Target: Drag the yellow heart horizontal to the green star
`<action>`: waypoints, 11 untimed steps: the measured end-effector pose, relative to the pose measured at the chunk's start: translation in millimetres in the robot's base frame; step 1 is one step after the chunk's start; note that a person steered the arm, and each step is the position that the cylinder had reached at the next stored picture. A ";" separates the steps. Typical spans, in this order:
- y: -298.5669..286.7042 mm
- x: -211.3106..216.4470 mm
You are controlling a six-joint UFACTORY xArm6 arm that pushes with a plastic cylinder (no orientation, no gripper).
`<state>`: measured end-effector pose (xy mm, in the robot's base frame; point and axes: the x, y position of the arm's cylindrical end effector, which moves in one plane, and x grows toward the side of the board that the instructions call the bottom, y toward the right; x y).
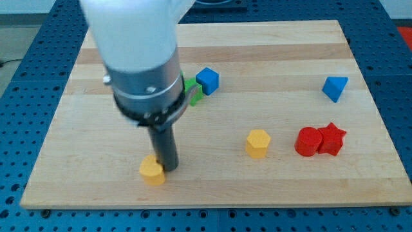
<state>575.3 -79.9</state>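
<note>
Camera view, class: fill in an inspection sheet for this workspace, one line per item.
Surface: wooden board on a blue perforated bench.
Job's things: yellow heart near the view's bottom; green star mostly hidden behind the arm.
Clutter: blue cube touching the green star; blue triangle; yellow hexagon; red cylinder touching red star.
Tool: my tip against the heart's right side.
Cables: a dark one at the left edge.
Surroundings: grey floor at the left, something red at the upper right edge.

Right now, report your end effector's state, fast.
No gripper: my tip is a bare rod that holds nothing. It rests against the yellow heart, on the heart's right in the view. The green star is towards the view's top, partly hidden by the arm.
</note>
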 end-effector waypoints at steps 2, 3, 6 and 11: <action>21.4 43.3; -20.5 42.4; -63.5 -3.0; -159.3 -126.9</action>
